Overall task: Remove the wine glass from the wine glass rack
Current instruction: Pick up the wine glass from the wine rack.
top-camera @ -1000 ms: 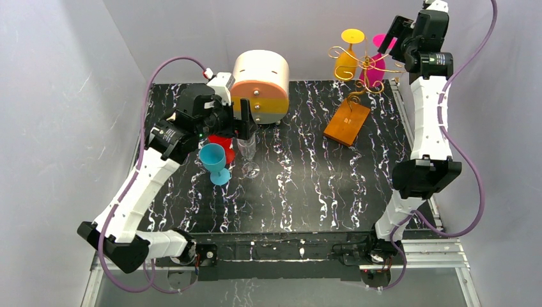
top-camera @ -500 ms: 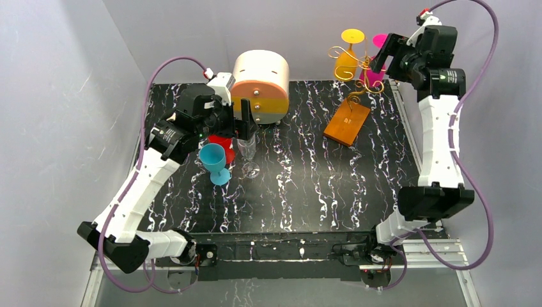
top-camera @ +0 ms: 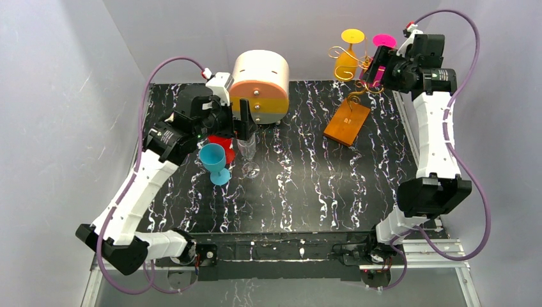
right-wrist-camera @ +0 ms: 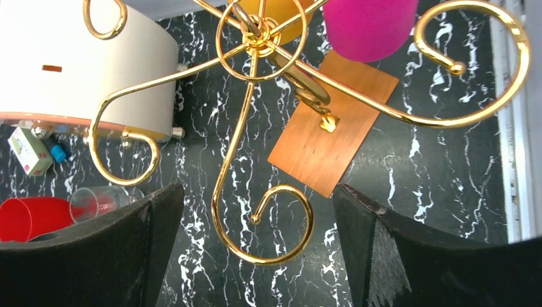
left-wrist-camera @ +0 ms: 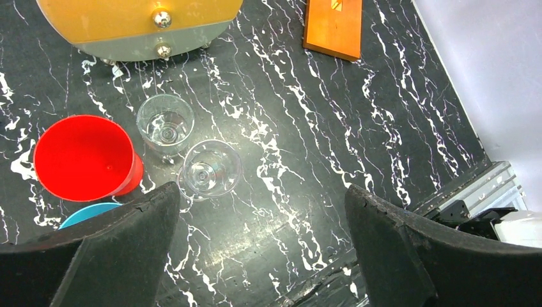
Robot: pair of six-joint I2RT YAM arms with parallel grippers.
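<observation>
Rack stands at upper right of the top view, on the far right of the tabletop. Its wooden base is angled, with gold scrolls on the post above.

Two glasses hang on it upside down, feet up:
- yellow glass on the left side
- pink glass on the right side

Right arm reaches up to the rack's right side, its head level with the pink glass. Right fingers are spread wide with nothing between them. In the right wrist view the scrolls fill the middle. The pink glass is at top centre-right, beyond the finger tips, and the yellow glass is beside it at the top edge. Cannot tell from the top view whether a finger touches the pink glass.

Left arm is at centre left. Left fingers are also wide and hold nothing, above a clear glass standing upright. A red cup is just left of the clear glass. A blue glass stands upright near them, lower left. A round drawer box sits behind this group, upper centre.
</observation>
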